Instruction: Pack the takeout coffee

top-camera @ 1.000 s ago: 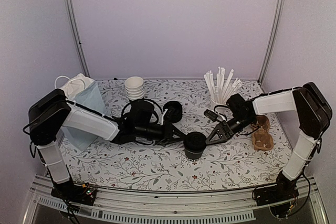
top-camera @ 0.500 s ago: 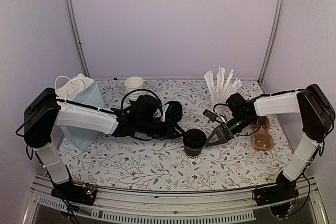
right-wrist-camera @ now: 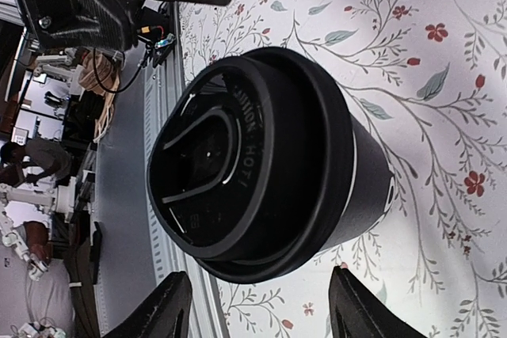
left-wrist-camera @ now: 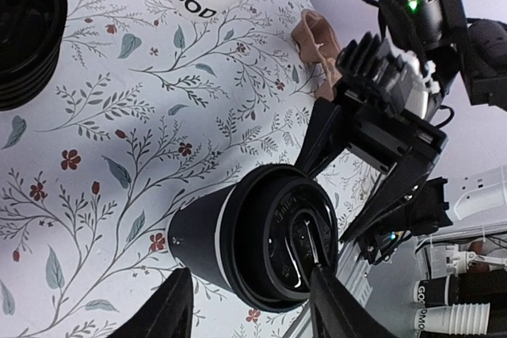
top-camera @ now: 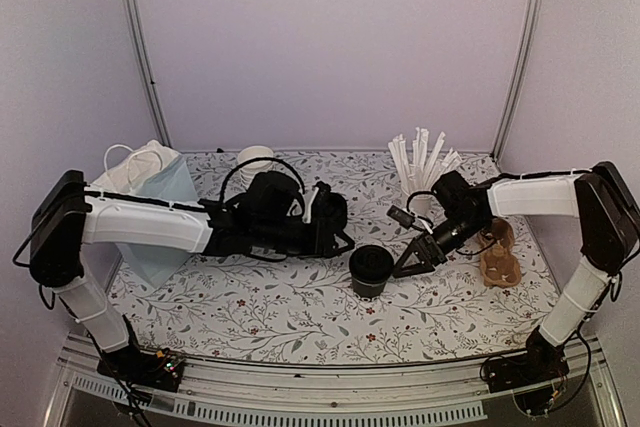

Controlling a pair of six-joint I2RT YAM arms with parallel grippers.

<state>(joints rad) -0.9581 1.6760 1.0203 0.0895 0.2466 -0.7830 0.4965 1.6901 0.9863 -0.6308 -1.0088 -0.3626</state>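
The takeout coffee [top-camera: 371,269], a black paper cup with its black lid on, stands upright on the flowered table between the two arms. My left gripper [top-camera: 343,240] is just left of it and open, touching nothing. In the left wrist view the cup [left-wrist-camera: 253,247] sits ahead of the open gripper [left-wrist-camera: 249,314], whose fingers [left-wrist-camera: 170,310] are spread wide. My right gripper [top-camera: 404,267] is just right of the cup, open and empty. Seen from the right wrist, the lidded cup [right-wrist-camera: 261,164] is in front of the gripper [right-wrist-camera: 257,314], clear of both fingers [right-wrist-camera: 356,306].
A stack of black lids [left-wrist-camera: 24,29] lies behind the left gripper. A white cup of wrapped straws [top-camera: 420,172] stands at the back right, a brown cardboard carrier [top-camera: 498,252] at the right, a stack of white cups [top-camera: 256,157] at the back, and a blue bag [top-camera: 160,192] at the left.
Both grippers have opened wider, the left one rising a little, the right one staying in place. The lidded cup stands free between them.
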